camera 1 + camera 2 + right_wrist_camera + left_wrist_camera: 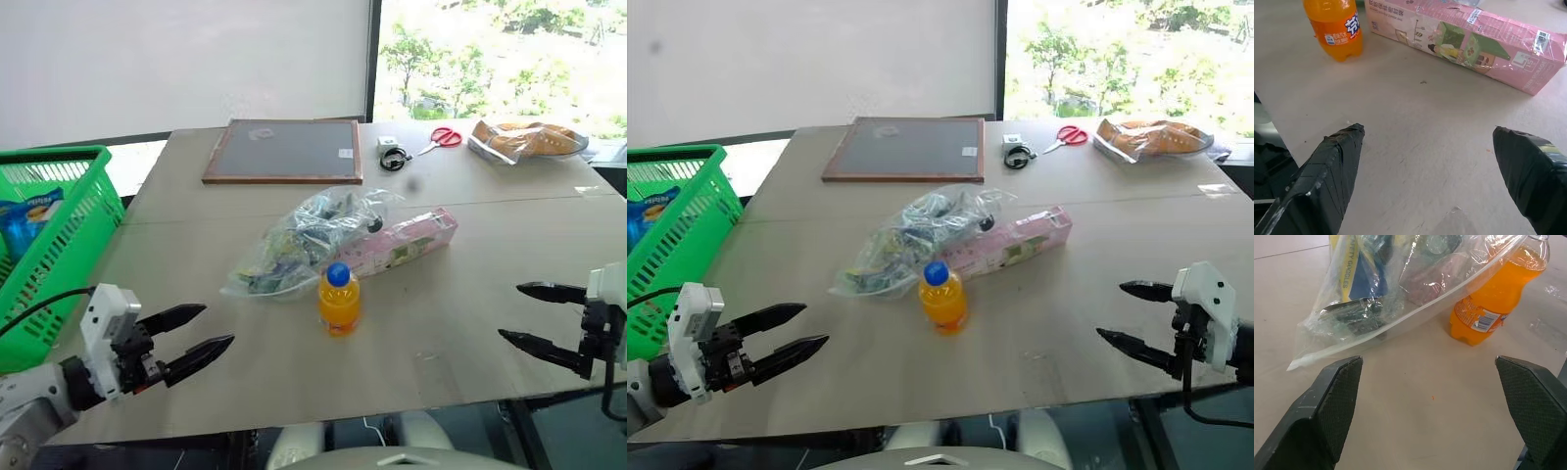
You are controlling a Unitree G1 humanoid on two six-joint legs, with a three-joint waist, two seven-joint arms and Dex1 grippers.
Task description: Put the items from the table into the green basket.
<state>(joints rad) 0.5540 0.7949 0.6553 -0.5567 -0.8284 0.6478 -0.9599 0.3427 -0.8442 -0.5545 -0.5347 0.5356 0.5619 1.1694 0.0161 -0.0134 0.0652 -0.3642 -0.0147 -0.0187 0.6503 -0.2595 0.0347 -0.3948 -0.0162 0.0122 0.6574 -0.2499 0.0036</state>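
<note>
Two arms, each ending in a gripper of two black, tapering, pointed fingers. Left gripper (201, 345): white boxy block on the wrist, black mechanism behind the fingers, grey rounded forearm, thin black cable looping back from it. Right gripper (1129, 314): matching white block, black bracket, black cable hanging below. Fine cross-hatched texture on the left finger pads (1341, 396); right fingertips (1337, 161) wrapped in black tape.

Framed board (283, 150), red scissors (443, 138), bagged bread (525, 139).
</note>
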